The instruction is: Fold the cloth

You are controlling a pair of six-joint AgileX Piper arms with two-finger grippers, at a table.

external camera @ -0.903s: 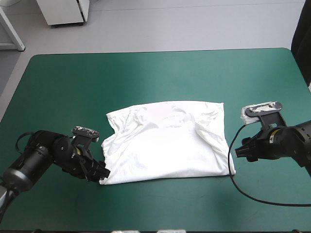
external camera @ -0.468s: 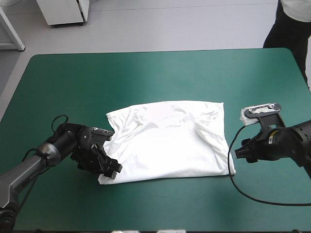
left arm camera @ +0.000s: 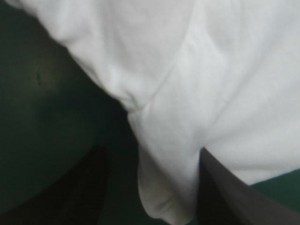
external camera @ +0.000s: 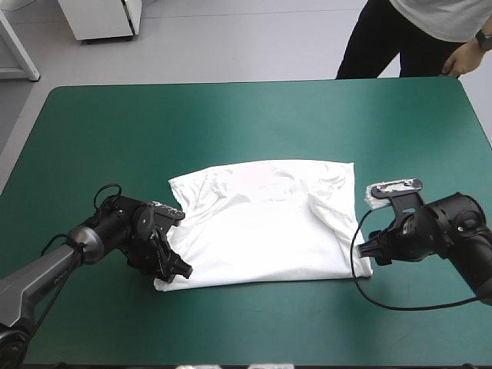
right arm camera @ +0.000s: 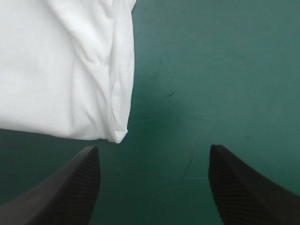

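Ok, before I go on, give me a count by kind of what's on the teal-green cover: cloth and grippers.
T-shirt: 1, white, spread flat
Grippers: 2, the left gripper open around the T-shirt's near left corner, the right gripper open beside its near right corner
Total: 3

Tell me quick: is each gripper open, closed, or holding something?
Left gripper: open around a corner of the T-shirt, not clamped on it.
Right gripper: open, holding nothing, the T-shirt's other near corner just ahead of it.
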